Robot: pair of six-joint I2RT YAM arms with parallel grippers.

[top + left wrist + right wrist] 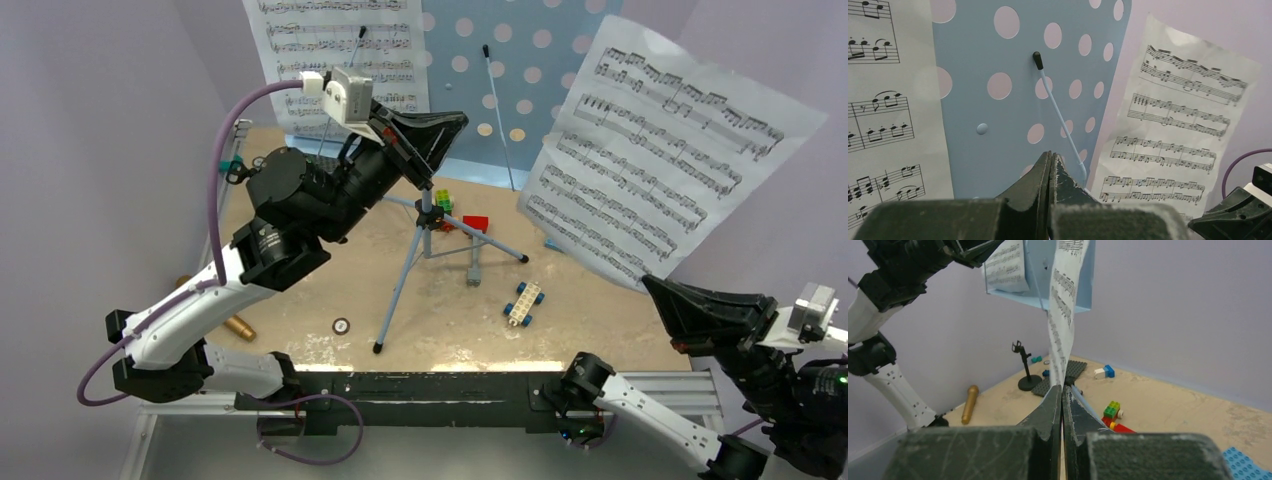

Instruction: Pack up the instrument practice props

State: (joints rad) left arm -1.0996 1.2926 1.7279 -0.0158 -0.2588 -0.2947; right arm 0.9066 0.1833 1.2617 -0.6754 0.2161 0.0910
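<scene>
walls (1173,315): pale lilac, plain; tabletop (610,340): beige, mottled; near edge: black rail (440,385); light: even

Robot lab test cell, not a lived-in room. Left arm (300,200) and right arm (650,405) are bolted to an aluminium rail (660,385) at the table (600,310) edge. Purple cable (215,170) hangs loose. Plain lilac walls (90,150) box in three sides. Props only: music stand (973,55), toy bricks (1112,409), studded baseplate (1070,370).
</scene>
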